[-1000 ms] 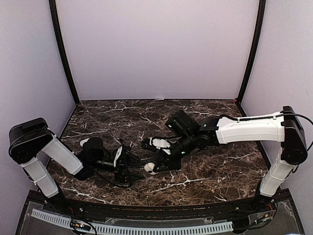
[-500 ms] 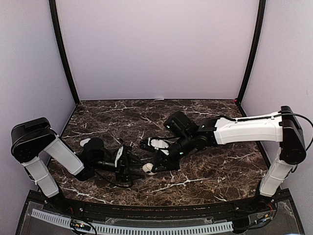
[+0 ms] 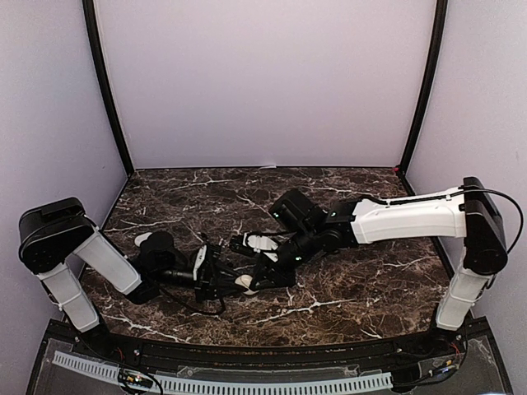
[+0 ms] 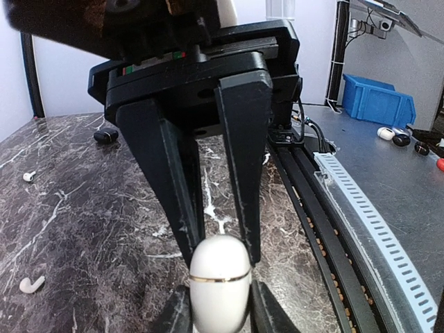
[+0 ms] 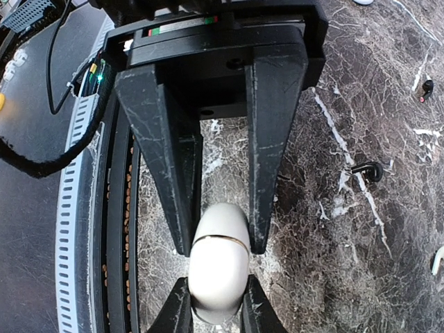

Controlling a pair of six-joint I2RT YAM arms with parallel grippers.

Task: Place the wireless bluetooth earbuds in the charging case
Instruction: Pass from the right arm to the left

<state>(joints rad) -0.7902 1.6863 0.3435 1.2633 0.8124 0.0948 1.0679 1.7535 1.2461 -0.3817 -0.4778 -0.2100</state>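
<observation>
Glossy white egg-shaped case with a thin gold seam, right hand gripping it, left hand still closing on it, tiny white earbud loose on the veiny marble tabletop at the case's 9 o'clock.

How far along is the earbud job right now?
Nothing looks inserted yet. In hand: the left gripper is still closing on, and the right gripper clamps, the white charging case, its lid shut. Left to do: open it and load the earbuds lying loose on the marble table.
</observation>
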